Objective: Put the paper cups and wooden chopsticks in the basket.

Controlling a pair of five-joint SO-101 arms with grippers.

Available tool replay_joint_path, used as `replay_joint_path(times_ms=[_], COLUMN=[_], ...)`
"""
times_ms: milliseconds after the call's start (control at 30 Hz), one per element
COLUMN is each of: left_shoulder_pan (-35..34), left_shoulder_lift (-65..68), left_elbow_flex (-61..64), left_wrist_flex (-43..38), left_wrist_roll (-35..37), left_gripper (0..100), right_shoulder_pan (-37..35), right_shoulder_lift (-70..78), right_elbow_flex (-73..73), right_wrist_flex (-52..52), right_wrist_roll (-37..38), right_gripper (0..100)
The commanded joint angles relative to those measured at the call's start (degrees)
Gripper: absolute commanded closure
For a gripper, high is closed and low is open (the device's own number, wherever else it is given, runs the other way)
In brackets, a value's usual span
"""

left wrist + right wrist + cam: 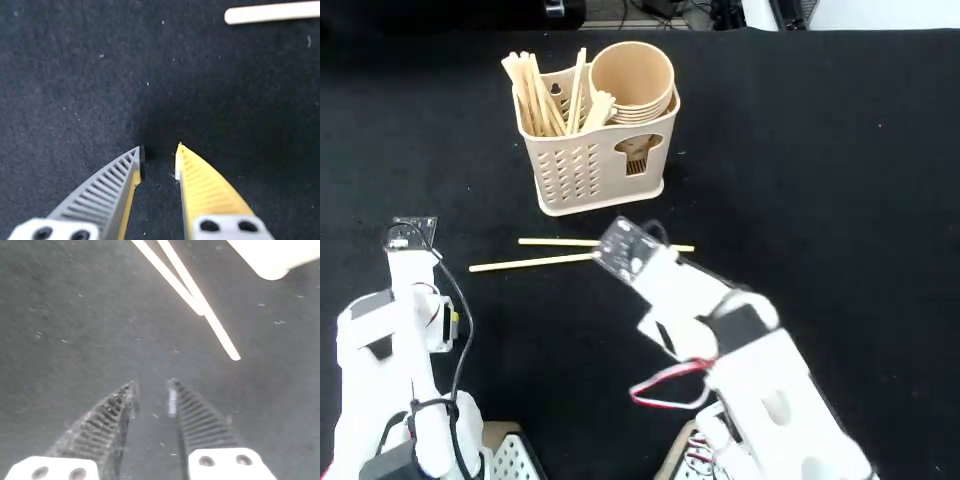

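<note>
A cream slotted basket [582,165] stands at the back of the black table, holding stacked paper cups [634,78] and several wooden chopsticks [542,92]. Two more chopsticks lie in front of it: one [530,263] nearer me, the other [556,242] just behind it. In the right wrist view the pair of chopsticks [186,287] lies a short way ahead of my right gripper [151,385], which is open and holds nothing. My left gripper [159,150] is open a little over bare cloth, with a chopstick end [272,13] off to one side.
The basket's corner [275,257] shows close behind the loose chopsticks. The right arm [720,330] stretches from the front edge toward the centre, and the left arm [405,330] stands at the front left. Black cloth [840,180] covers the table.
</note>
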Motion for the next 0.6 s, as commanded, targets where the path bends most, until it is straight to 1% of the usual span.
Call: replay_joint_path(times_ms=[0, 133, 200, 267, 367, 567], left_shoulder_pan=[-0.3, -0.4, -0.3, -0.2, -0.3, -0.2], left_shoulder_lift=[-0.8, -2.4, -3.3, -4.0, -4.9, -6.1], left_elbow_flex=[0.5, 2.2, 2.4, 3.1, 3.9, 4.3], left_wrist_flex=[-2.6, -3.2, -3.2, -3.3, -4.0, -4.0], left_wrist_roll=[-0.1, 4.8, 5.5, 5.5, 5.5, 5.5], left_gripper=[87, 87, 87, 87, 87, 87], right_shoulder_pan=[-3.0, -4.7, -5.5, -5.7, -4.4, -1.7], right_shoulder_lift=[11.3, 23.1, 29.1, 35.0, 41.7, 47.0], right_elbow_flex=[-6.7, -11.6, -14.2, -17.3, -21.7, -27.7], right_wrist_flex=[-4.1, -12.4, -15.1, -15.7, -15.5, -15.8], right_wrist_roll=[0.1, 0.4, 3.4, 5.3, 5.7, 5.7], right_gripper=[79.3, 77.6, 77.3, 77.3, 77.3, 77.3])
